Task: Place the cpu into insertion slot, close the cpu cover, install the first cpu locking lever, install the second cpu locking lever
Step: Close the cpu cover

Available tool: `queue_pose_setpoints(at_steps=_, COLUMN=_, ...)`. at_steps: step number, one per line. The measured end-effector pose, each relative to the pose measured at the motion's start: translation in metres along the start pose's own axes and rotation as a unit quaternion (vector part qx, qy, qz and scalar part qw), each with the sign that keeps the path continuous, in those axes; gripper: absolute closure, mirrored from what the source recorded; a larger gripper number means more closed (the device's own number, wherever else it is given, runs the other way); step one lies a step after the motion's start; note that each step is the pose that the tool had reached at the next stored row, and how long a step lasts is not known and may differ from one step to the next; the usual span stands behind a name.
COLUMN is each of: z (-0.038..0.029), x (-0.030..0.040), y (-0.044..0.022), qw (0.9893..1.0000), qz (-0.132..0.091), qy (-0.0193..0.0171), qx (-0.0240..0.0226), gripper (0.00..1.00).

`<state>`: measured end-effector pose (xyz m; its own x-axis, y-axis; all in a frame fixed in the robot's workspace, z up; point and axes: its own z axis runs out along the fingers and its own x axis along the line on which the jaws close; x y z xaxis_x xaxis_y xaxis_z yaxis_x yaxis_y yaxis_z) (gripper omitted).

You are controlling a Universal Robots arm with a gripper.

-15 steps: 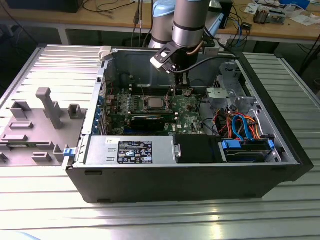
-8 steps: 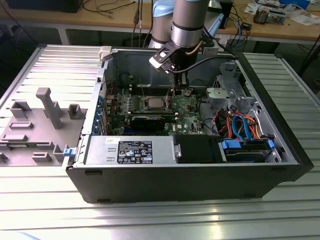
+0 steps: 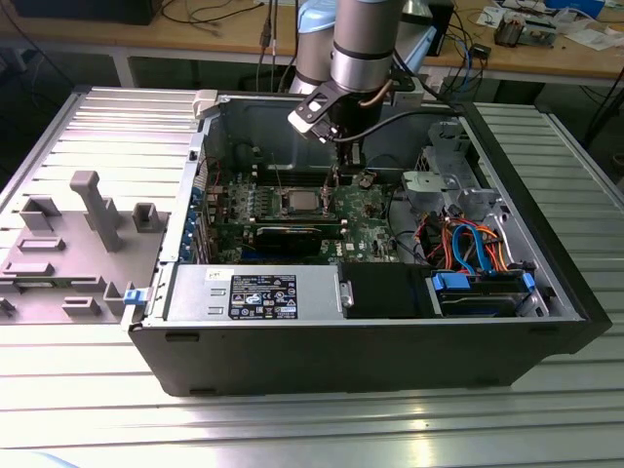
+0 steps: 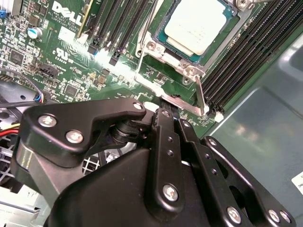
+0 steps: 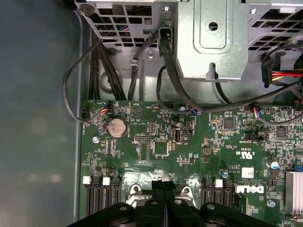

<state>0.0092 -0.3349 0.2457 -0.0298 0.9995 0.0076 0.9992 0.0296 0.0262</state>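
The cpu point(image 4: 199, 23), a square chip with a pale metal top, lies flat in the insertion slot point(image 4: 189, 72) on the green motherboard point(image 4: 71, 56). The shiny cpu cover point(image 4: 163, 40) stands open at the socket's edge. In the exterior view the cpu point(image 3: 299, 201) sits mid-board inside the open computer case. My gripper point(image 4: 169, 112) is shut, its black fingers point(image 5: 157, 189) pressed together with nothing visible between them. The tips sit right at the socket's metal edge, beside a bright tab point(image 4: 177, 101). The gripper point(image 3: 343, 168) hangs just to the right of the socket.
Black memory slots point(image 4: 241, 52) flank the socket on both sides. A black graphics card point(image 3: 292, 232) lies in front of it. Black cables point(image 5: 109, 71) and a metal drive cage point(image 5: 213, 42) stand beyond the board. The case walls point(image 3: 322, 331) box everything in.
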Motion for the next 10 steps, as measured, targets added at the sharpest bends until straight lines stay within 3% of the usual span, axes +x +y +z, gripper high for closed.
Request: queue_pose_setpoints(at_steps=10, z=-0.0002, x=0.0002, y=-0.0064, qw=1.0, qz=0.0, qy=0.0, qx=0.0, gripper=0.89)
